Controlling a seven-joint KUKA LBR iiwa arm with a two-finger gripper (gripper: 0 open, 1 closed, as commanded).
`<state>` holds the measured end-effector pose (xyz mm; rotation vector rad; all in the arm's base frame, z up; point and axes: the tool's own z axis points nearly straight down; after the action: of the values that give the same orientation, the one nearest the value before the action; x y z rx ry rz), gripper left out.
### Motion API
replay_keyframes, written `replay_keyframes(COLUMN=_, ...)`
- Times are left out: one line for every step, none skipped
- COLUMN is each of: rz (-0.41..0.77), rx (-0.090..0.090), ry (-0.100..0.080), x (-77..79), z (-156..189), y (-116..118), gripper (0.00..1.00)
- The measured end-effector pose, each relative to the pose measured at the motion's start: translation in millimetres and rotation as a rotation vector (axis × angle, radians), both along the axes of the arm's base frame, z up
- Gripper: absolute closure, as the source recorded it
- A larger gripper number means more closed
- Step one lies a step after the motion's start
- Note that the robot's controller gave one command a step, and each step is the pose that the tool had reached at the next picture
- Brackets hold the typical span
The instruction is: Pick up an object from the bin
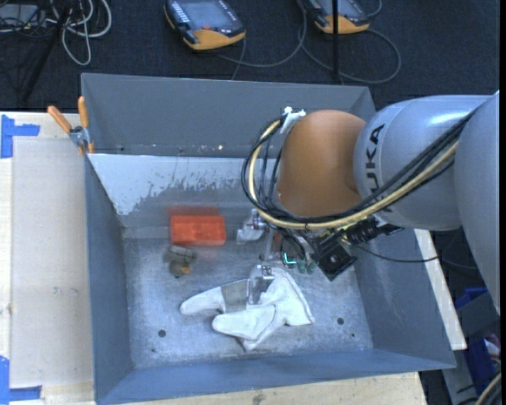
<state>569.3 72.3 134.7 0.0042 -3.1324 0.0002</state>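
Arm entering from the right with its orange-capped wrist bent downward, gripper (258, 287) at the far edge of the one crumpled white cloth (266, 315) lying front-centre in the bin (110, 260), its opening not discernible; one orange-red block (197, 229) and one small brown object (181, 262) lie apart, to the left.

In the bin (108, 251) the cloth (261, 315) lies toward six o'clock, the end effector (259, 287) over its twelve o'clock edge. The block (197, 229) sits at the cloth's eleven o'clock, a lump (181, 262) near the block's seven o'clock.
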Motion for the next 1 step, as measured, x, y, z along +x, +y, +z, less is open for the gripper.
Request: replay_keyframes(rz=-0.001, rx=0.0, ry=-0.008, x=2.0, z=4.1, y=-0.3, gripper=0.0)
